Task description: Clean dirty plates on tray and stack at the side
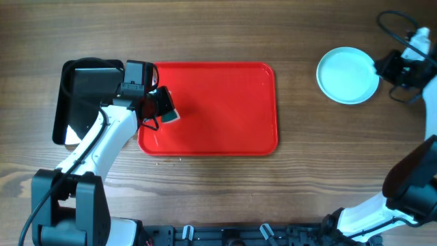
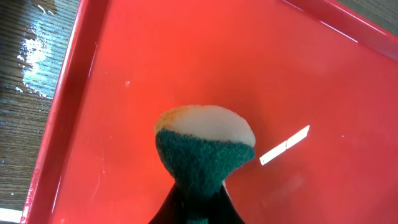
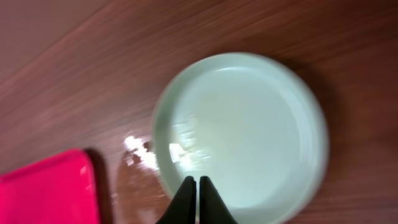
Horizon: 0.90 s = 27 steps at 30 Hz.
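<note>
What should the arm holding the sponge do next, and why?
Probably the left gripper should carry its sponge left, off the red tray, toward the black tray. No plate is left on the red tray to scrub, and the pale plate already sits on the table by the right gripper.

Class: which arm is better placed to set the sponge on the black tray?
Left: the left gripper holds the sponge beside the black tray; the right gripper is across the table at the plate.

Overhead looks straight down; 2 close wrist views share its tray and, seemingly, its plate.
</note>
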Motion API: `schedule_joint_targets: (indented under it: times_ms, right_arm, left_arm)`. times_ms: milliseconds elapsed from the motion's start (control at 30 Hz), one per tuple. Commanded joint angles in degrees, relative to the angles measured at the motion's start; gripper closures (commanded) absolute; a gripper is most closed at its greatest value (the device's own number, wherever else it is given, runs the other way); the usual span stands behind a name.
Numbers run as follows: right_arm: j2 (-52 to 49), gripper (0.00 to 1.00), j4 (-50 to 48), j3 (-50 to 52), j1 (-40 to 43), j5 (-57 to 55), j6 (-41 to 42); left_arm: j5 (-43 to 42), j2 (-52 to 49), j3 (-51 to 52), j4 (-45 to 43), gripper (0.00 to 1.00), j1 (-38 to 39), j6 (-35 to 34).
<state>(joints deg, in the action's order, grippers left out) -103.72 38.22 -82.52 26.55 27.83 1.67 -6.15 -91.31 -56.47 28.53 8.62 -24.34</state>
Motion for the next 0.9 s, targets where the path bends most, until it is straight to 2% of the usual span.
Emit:
schedule_joint_targets:
  times_ms: [0,133,200,233,267,333,367,400,467,533,667,767,867]
  right_arm:
    - [-0.9,0.91,1.0,0.5,-6.2,3.5,0.0]
    - [-0.9,0.84,3.2,0.5,-16.0,4.0,0.0]
    - [-0.9,0.76,2.7,0.5,-20.0,3.9,3.4]
    - [-0.9,0.68,2.2,0.5,-22.0,3.9,7.0]
    - [-0.9,0.55,1.7,0.5,-23.3,3.9,9.7]
    - [-0.9,0.39,0.5,0.5,-25.2,3.9,14.2]
    - [-0.9,0.13,-0.3,0.5,-26.3,3.9,17.3]
    - [-0.9,0.04,-0.5,0.5,-26.8,3.9,19.1]
    - [-0.9,0.01,-0.4,0.5,-27.7,3.9,22.8]
    - [-0.9,0.01,0.5,0.5,-27.8,3.9,22.8]
    - [-0.9,0.0,3.0,0.5,-27.8,3.9,22.7]
    - [-0.9,0.01,3.2,0.5,-27.8,3.9,22.8]
    - [-0.9,0.01,3.5,0.5,-27.8,3.9,22.8]
  left_arm:
    - [-0.9,-0.5,0.3,0.0,0.96,0.0,-0.3]
    - [-7.5,4.1,0.0,0.5,0.96,-0.2,0.2]
    - [-7.3,8.0,-0.1,1.2,0.96,-0.2,2.9]
    - [-7.3,8.9,-0.1,1.7,0.96,-0.1,4.9]
    - [-6.8,8.9,-0.1,2.4,0.96,0.2,7.4]
    - [-3.6,6.9,0.9,2.6,0.96,0.5,8.5]
    - [-1.7,4.8,1.2,2.8,0.96,0.5,8.6]
    - [0.0,3.6,1.1,3.2,0.96,0.4,8.7]
    - [3.6,4.1,0.3,3.9,0.96,-1.1,8.7]
    - [5.6,6.3,-2.5,5.3,0.96,-3.9,8.8]
    - [6.3,10.0,-6.1,1.2,0.93,-14.3,12.2]
    - [7.8,7.3,-6.0,-2.4,0.92,-22.1,12.2]
    - [7.0,1.8,-6.0,-3.8,0.92,-26.6,12.2]
